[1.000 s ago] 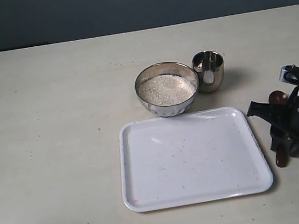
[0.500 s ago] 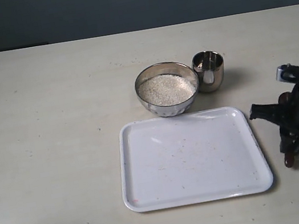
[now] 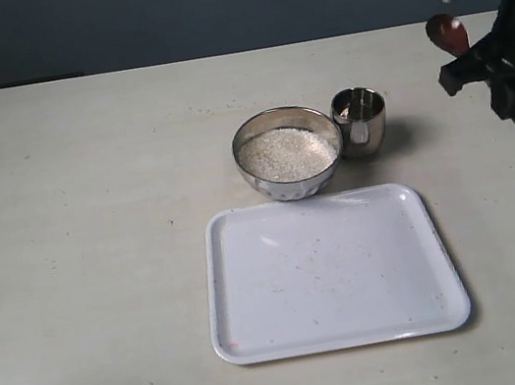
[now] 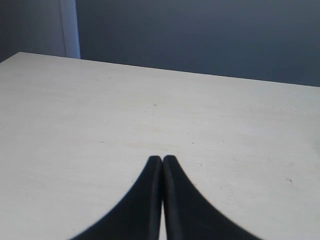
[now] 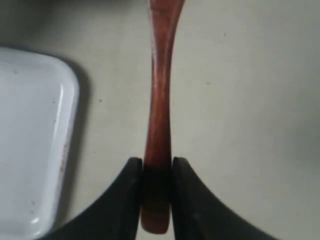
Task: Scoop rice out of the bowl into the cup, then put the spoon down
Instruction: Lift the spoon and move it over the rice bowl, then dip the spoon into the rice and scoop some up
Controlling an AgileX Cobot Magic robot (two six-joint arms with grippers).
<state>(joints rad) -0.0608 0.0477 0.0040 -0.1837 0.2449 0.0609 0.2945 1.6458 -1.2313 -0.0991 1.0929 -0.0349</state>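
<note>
Exterior view: bowl [image 3: 287,188] holds rice [image 3: 287,152] (white).

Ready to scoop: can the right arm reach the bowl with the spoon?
Probably yes: the right gripper holds the spoon raised, and only the cup stands between it and the bowl; pass over it.

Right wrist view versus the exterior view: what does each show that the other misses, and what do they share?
Only the right wrist view shows clearly that the right gripper is shut on the spoon handle near its end. Only the exterior view shows the bowl of rice, the cup beside it, and the spoon's oval head. Both show the spoon, the white tray and the table.
</note>
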